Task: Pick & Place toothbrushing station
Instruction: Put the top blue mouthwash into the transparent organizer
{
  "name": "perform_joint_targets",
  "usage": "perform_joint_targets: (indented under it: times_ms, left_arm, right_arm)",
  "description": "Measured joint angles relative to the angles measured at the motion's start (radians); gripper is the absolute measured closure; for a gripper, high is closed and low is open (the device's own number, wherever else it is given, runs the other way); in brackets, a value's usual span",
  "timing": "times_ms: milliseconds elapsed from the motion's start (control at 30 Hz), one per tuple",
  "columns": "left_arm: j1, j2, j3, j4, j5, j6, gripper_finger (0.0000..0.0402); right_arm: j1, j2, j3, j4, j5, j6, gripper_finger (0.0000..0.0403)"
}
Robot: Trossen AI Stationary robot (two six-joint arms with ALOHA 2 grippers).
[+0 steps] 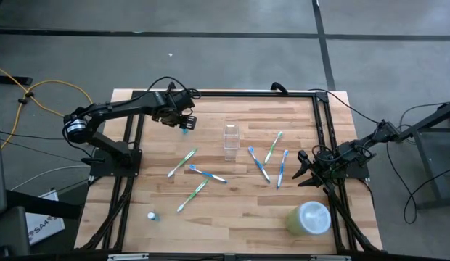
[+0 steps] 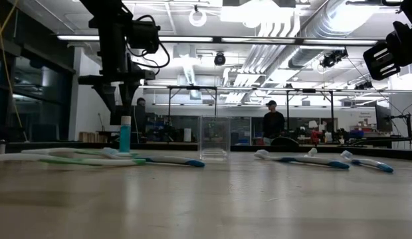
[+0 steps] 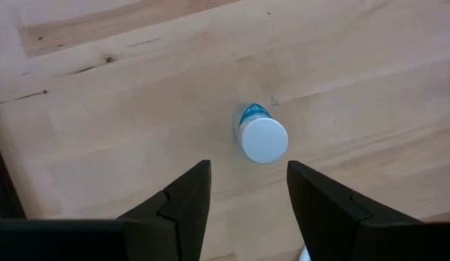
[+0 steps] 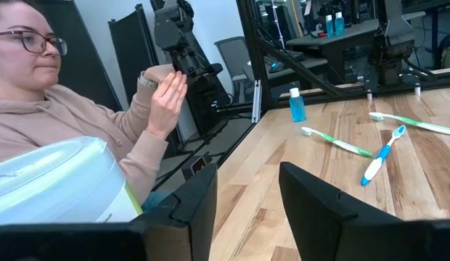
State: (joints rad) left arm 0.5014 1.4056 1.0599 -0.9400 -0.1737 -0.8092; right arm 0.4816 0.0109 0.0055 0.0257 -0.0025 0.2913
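Observation:
A small clear plastic cup (image 1: 231,141) stands upright on the wooden table's middle; it also shows in the low view (image 2: 214,138). Several blue and green toothbrushes (image 1: 199,173) lie flat around it. A tiny white-capped blue tube (image 3: 262,138) stands upright on its base left of the cup, also in the low view (image 2: 125,135). My left gripper (image 3: 247,170) is open and hovers just above this tube, fingers pointing down, touching nothing. A second tube (image 1: 152,216) stands near the table's front left. My right gripper (image 4: 247,170) is open and empty at the table's right side (image 1: 303,168).
A larger pale green round container (image 1: 310,217) stands at the front right, close to my right gripper. A black frame (image 1: 323,123) runs along the table's edges. A person (image 4: 80,109) sits beyond the table's near side, one hand raised.

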Motion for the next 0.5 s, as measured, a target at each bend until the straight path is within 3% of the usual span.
perform_joint_targets:
  times_ms: [500]
  left_arm:
    - [0.000,0.080,-0.002,0.082,-0.019,0.027,0.0224]
  right_arm:
    - [0.000,0.000,0.000,0.000,0.000,0.000,0.0261]
